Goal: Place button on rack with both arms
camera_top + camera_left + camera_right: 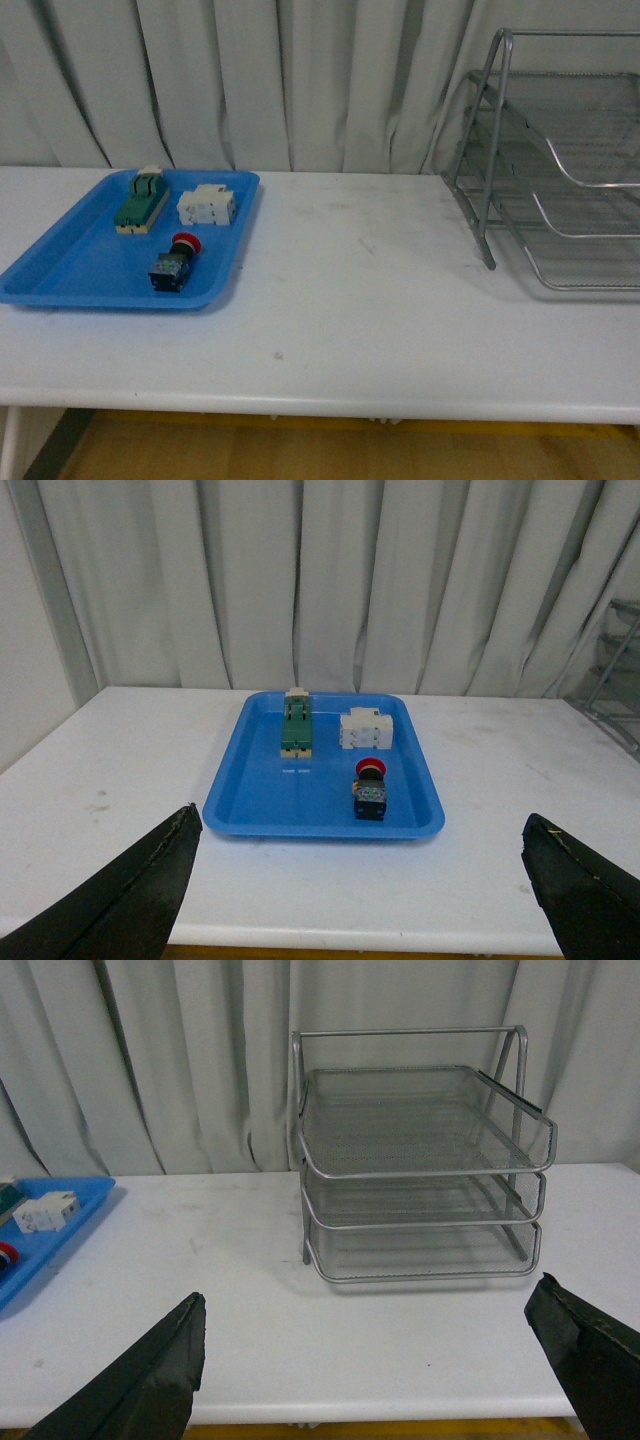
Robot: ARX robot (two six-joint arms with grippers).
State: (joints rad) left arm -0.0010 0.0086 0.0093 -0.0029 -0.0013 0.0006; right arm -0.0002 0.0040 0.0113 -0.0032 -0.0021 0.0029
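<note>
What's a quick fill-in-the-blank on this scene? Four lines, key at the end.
1. The button has a ____ cap.
2. In the blue tray, the white block sits beside a ____-topped switch.
3. The rack has ____ tiers.
4. Every tier of the rack is ____.
Missing words: red; green; three; empty.

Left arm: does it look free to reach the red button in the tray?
Probably yes: the left gripper is open, facing the button, which lies nearest in the blue tray, nothing between them.
</note>
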